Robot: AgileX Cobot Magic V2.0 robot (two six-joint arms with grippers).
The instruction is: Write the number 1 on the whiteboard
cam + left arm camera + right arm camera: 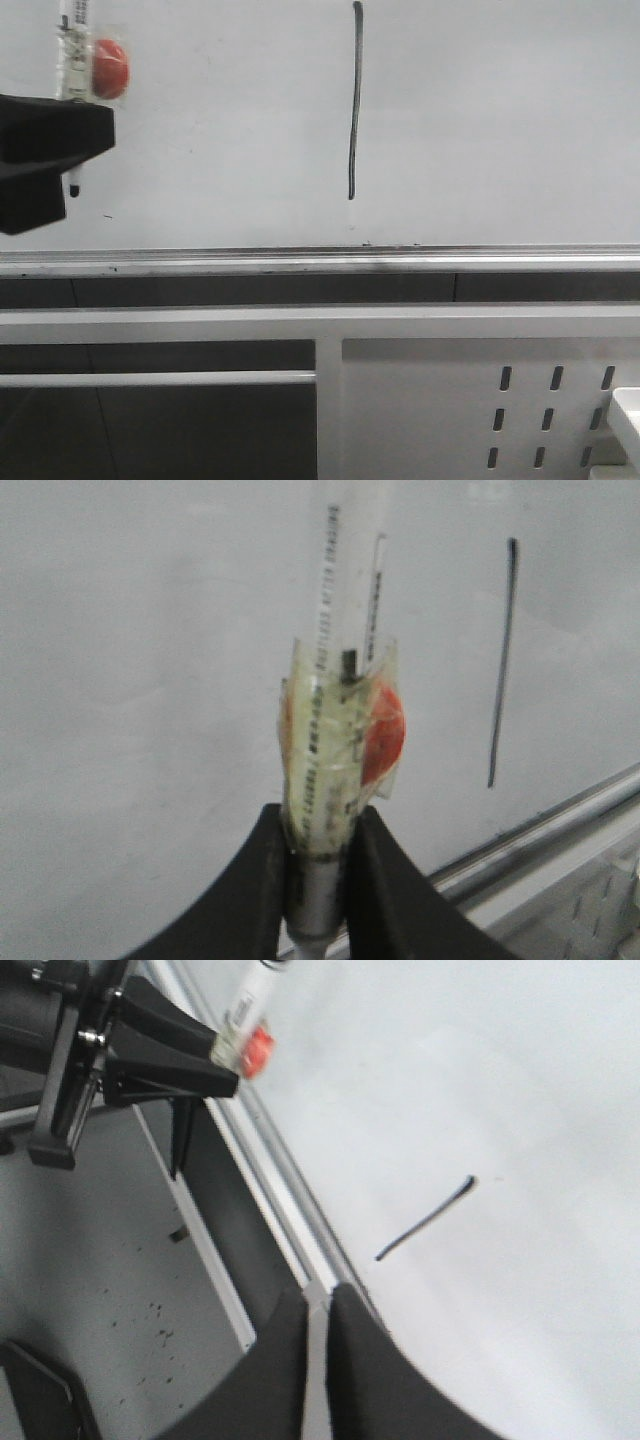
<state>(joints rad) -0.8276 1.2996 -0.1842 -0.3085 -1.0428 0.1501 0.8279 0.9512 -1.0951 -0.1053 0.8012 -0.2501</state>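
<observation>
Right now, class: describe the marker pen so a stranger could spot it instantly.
Start at the whiteboard, then go to its far left, where the left end effector grips the marker pen. Unlike the black number 1 drawn mid-board, it is a white tube with a taped-on red blob.

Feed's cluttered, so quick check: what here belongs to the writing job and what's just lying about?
Job:
- whiteboard
- number 1
- marker pen, in left gripper

Lying about:
- perforated panel
- right gripper, jaws closed, empty

All three views face the whiteboard (pixel 500 120) closely, sharing the number 1 (pixel 354 100).
</observation>
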